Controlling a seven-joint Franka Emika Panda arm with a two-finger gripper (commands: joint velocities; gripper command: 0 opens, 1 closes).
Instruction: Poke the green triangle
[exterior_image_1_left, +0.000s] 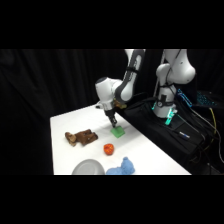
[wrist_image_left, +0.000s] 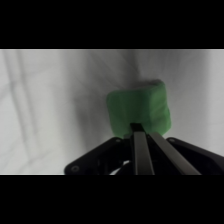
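The gripper (exterior_image_1_left: 114, 123), fingers pressed together and holding nothing, came down with its tip on the green triangle (exterior_image_1_left: 118, 132) at the far right of the counter (exterior_image_1_left: 145, 152), beyond the orange-red piece (exterior_image_1_left: 109, 148) and brown toy (exterior_image_1_left: 81, 137).

A black curtain (exterior_image_1_left: 55, 80) hangs in soft folds behind the whole scene, closing off the room in darkness. The white surface (exterior_image_1_left: 150, 155) catches the light and shines bright against it. Beside its far edge runs a black cloth-covered bench (exterior_image_1_left: 175, 137), with blue and white cables (exterior_image_1_left: 202, 107) trailing across it. In the wrist view the surface (wrist_image_left: 40, 110) shows faint grey shadow streaks.
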